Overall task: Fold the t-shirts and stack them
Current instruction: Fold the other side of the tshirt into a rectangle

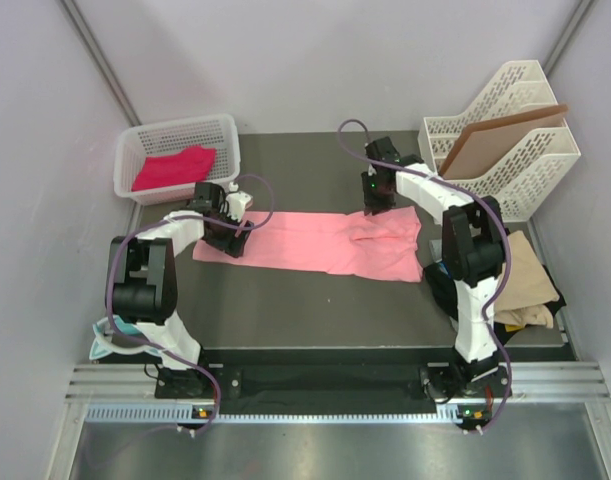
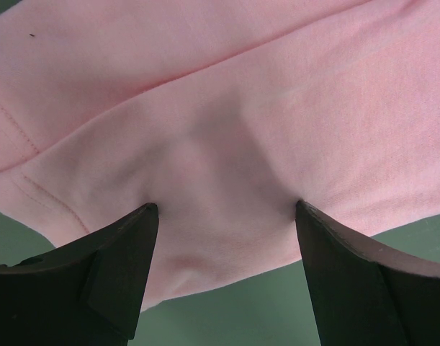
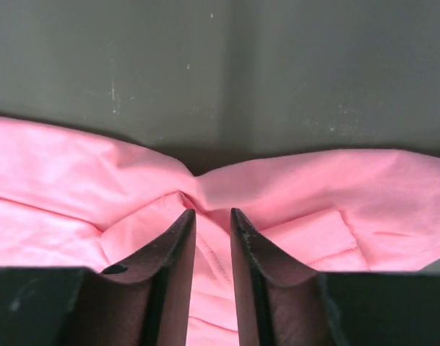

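A salmon pink t-shirt [image 1: 315, 242] lies stretched out in a long band across the dark table [image 1: 305, 310]. My left gripper [image 1: 230, 235] is at its left end. In the left wrist view that gripper [image 2: 225, 209] stands wide open, both tips resting on the pink cloth [image 2: 241, 108] close to its near edge. My right gripper [image 1: 375, 208] is at the shirt's far right edge. In the right wrist view its jaws [image 3: 212, 213] are parted by a narrow gap over a puckered fold of the shirt [image 3: 335, 180]. A magenta-pink t-shirt [image 1: 173, 168] sits in the basket.
A white basket [image 1: 180, 127] stands at the back left. At the back right is a white file rack [image 1: 525, 165] holding a brown board [image 1: 500, 140]. A tan shirt [image 1: 530, 285] on dark cloth lies at the right edge, by the right arm. Something teal [image 1: 110, 340] lies beside the left arm's base.
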